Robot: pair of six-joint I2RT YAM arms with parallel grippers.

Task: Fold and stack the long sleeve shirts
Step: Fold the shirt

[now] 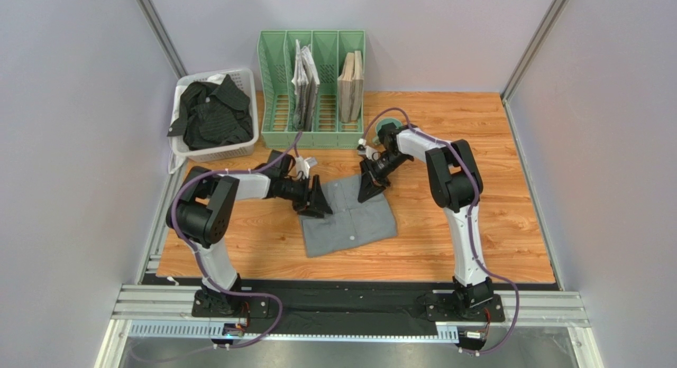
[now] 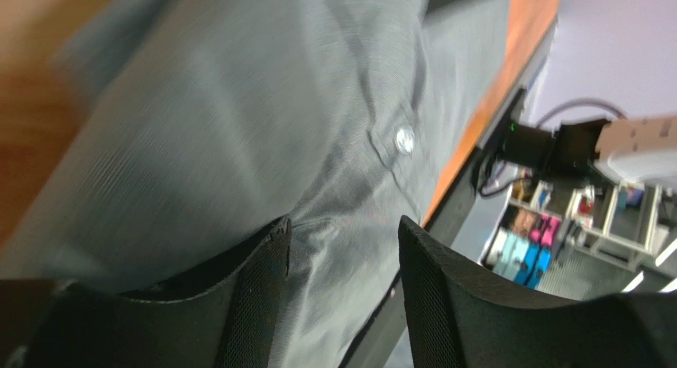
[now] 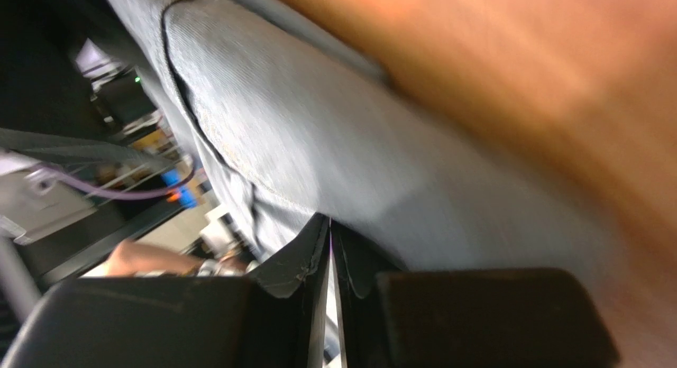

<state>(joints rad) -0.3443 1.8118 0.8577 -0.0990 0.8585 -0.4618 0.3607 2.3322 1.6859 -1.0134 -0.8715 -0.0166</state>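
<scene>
The grey long sleeve shirt [image 1: 350, 219] lies folded into a rough rectangle on the wooden table [image 1: 493, 225]. My left gripper [image 1: 318, 203] is at its upper left corner. In the left wrist view it [image 2: 343, 225] is open, with grey cloth [image 2: 238, 122] and a white button [image 2: 404, 138] between and beyond the fingers. My right gripper [image 1: 370, 187] is at the shirt's upper edge. In the right wrist view it [image 3: 330, 221] is shut, its tips pinched at the grey cloth [image 3: 357, 146]. The black striped shirt [image 1: 213, 114] lies crumpled in the white basket [image 1: 224, 153].
A green slotted file rack [image 1: 312, 90] with papers and boards stands at the back, just behind both grippers. The white basket is at the back left. Grey walls close in the left and right sides. The table's front edge [image 1: 357, 279] is near the arm bases.
</scene>
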